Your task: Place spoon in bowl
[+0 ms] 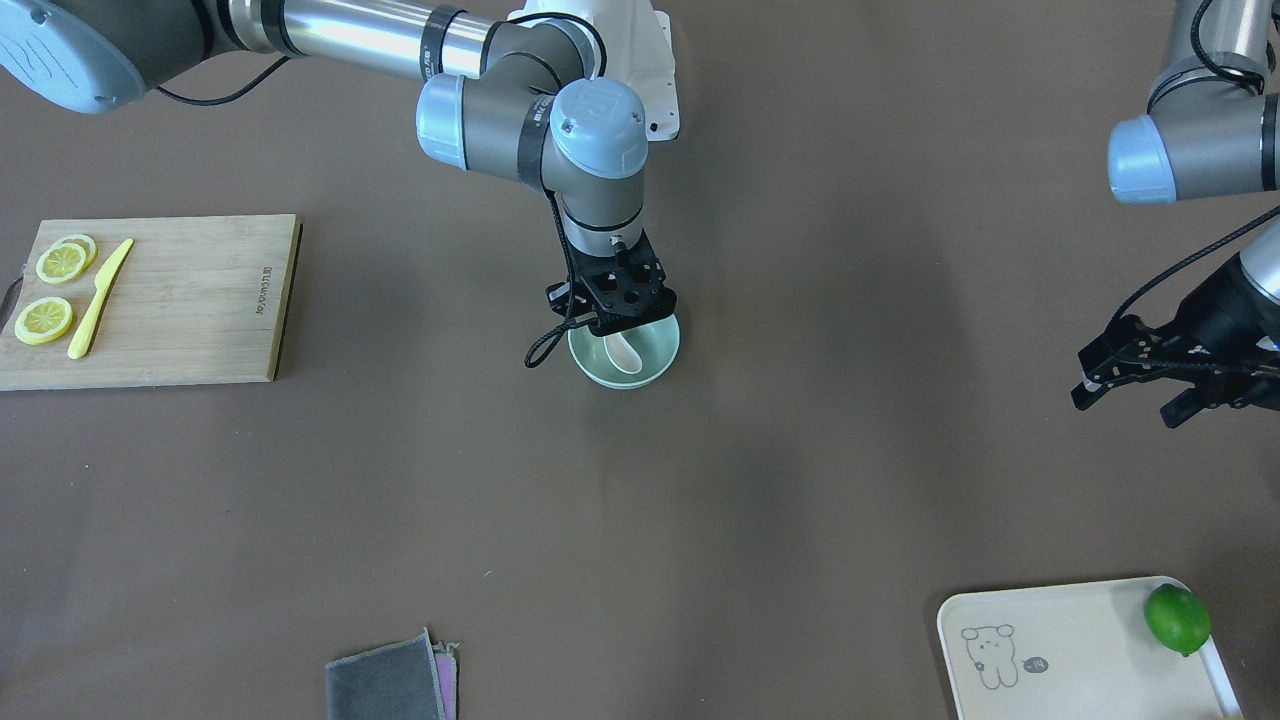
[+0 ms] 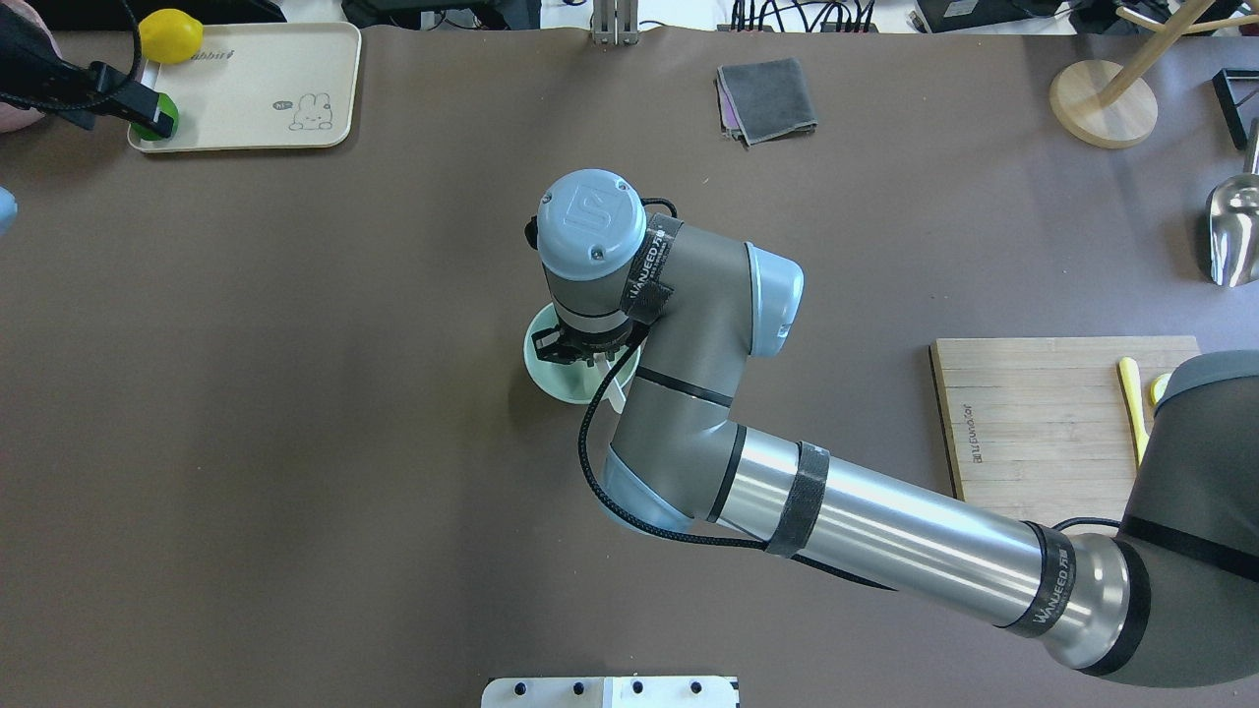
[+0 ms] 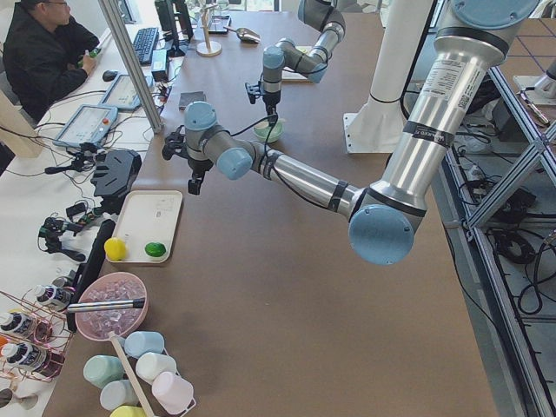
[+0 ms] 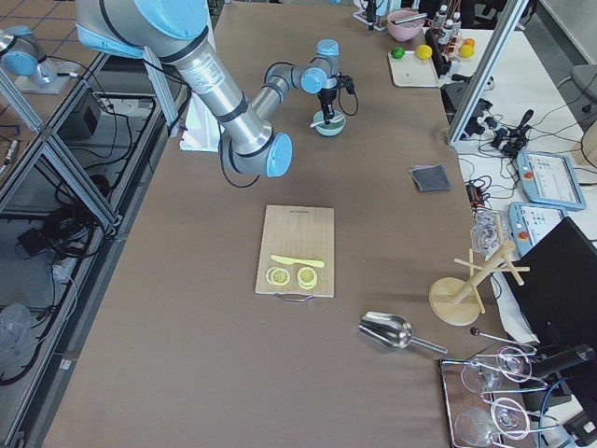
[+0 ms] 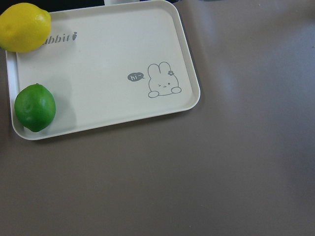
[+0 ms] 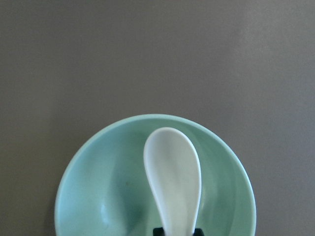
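The pale mint-green bowl (image 1: 652,366) stands at the table's middle. The white spoon (image 1: 622,352) lies with its scoop inside the bowl (image 6: 98,196), and fills the middle of the right wrist view (image 6: 172,172). Its handle runs back over the rim to my right gripper (image 1: 620,325), which hangs straight down over the bowl (image 2: 546,372) and is shut on the handle. My left gripper (image 1: 1128,398) is open and empty, far off by the cream tray.
A wooden cutting board (image 1: 200,300) holds lemon slices and a yellow knife (image 1: 98,298). A cream tray (image 1: 1080,650) carries a lime (image 1: 1177,618) and a lemon (image 5: 24,27). A grey cloth (image 1: 390,685) lies at the table's far edge.
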Motion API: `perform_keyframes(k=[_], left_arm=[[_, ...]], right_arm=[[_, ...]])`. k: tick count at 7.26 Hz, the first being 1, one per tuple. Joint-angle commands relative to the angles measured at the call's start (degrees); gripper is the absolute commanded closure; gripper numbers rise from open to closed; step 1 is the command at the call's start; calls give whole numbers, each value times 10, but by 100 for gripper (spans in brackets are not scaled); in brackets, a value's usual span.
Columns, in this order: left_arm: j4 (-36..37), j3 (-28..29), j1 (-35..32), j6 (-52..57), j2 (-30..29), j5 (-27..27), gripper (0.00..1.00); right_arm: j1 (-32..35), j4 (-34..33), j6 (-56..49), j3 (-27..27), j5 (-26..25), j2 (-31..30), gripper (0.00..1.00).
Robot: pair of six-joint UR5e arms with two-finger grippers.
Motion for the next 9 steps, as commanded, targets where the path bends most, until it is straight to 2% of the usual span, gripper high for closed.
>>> perform_keyframes(k=[1,2,3,4,5,7,8,9], left_arm=[[0,2,0,1,-3,0,2],[0,2,0,0,-3,0,2],[0,2,0,1,-3,0,2],[0,1,0,1,-4,0,2],[-3,-1,0,1,-5,-1,2],[-24,-4,-3,0,-3,-5,2],[-30,-9,-3,-4,0,-3,2],[-41,-16,-3,-3,4,1,2]], right_arm=[[-2,-1,5,2,2,3,82],[-7,-6,20,6,-3,-3,1],[-6,-19,24,9,-3,0,0],[-5,-39,25,38,-2,-5,0],[24,-44,25,69,2,-12,0],[123,-37,13,218,7,-148,0],[208,-37,-12,228,51,-195,0],[282,-37,-85,229,106,-220,0]])
